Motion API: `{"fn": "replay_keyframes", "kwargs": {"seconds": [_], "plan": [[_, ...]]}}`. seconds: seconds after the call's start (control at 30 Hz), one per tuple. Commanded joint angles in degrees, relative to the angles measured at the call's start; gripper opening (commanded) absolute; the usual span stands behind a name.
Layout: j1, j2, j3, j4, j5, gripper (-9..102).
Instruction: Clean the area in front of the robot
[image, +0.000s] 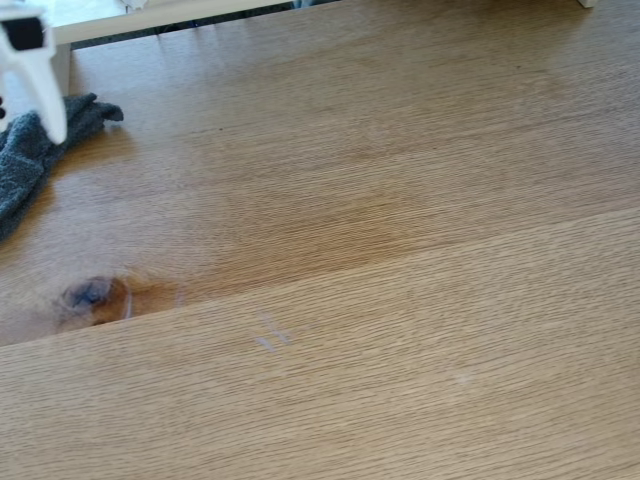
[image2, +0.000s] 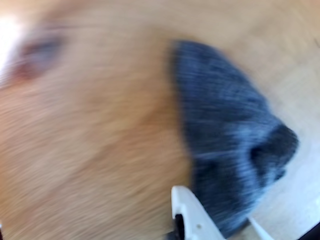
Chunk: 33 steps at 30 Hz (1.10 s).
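At far left of the fixed view, end effector (image: 42, 105) is sitting over cloth (image: 30, 165); grip state unclear.
Worktop (image: 400, 250) smudges (image: 268, 335) are lying mid-front, unwiped; next, likely dragging cloth there.

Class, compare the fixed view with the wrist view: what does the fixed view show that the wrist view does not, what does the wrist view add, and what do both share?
Fixed view alone: faint whitish smudges near the middle of the oak surface, a long plank seam, and a white board along the top edge.

Wrist view alone: a close, motion-blurred look at the cloth's folded, darker end, with a white gripper finger at the bottom edge.

Both: the dark grey cloth, the dark knot, the wood, and part of the white gripper.
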<state>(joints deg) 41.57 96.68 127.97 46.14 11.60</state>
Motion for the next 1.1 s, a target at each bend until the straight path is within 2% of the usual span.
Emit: {"fn": "replay_keyframes", "kwargs": {"seconds": [0.0,0.3,0.53,0.67,0.83,1.0,1.07], "plan": [[9.1,-12.1,-5.3,-5.1,-6.8,37],[17.0,-28.6,-6.1,-13.7,-22.3,31],[17.6,-31.8,-6.1,-16.8,-25.9,6],[15.6,-30.1,-6.1,-16.8,-25.0,0],[5.3,-16.3,-6.1,-9.8,-20.9,0],[-16.7,3.3,-6.1,2.0,-16.3,0],[-26.5,8.0,-5.8,4.0,-15.8,0]]}}
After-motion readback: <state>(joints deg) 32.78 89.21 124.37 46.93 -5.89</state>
